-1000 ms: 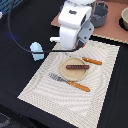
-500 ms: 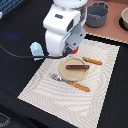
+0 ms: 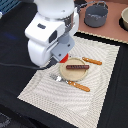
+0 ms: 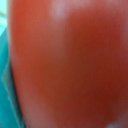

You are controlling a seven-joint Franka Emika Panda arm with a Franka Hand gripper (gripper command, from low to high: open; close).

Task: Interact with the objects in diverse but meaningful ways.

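Seen in the exterior view: white Panda arm (image 3: 50,32) filling the upper left of the frame, lowered over the left edge of a pale woven placemat (image 3: 75,100). Beneath the wrist, a patch of red (image 3: 61,53), apparently the small red tomato, at the gripper (image 3: 59,56); fingers themselves hidden behind the arm's housing, but clamped on it, holding it above the table.

At centre frame, a round tan plate (image 3: 75,71) on the placemat, with the brown sausage stick (image 3: 77,66) lying across its upper part. Just above and right of the plate, an orange-handled utensil (image 3: 92,61) flat on the mat. Below the plate, a fork (image 3: 70,82) with an orange handle, tines pointing toward the left, lying close to the rim.

Top right of the frame: grey pot (image 3: 96,15) on a brownish surface (image 3: 112,32) beyond the mat, well apart from the plate. At the far right edge, part of a pale bowl-like object (image 3: 124,19), cut off by the frame.

In the wrist view: almost entirely blurred red (image 4: 70,65), pressed very near the lens, with a sliver of teal (image 4: 6,90) along the left edge; no fingertips distinguishable.
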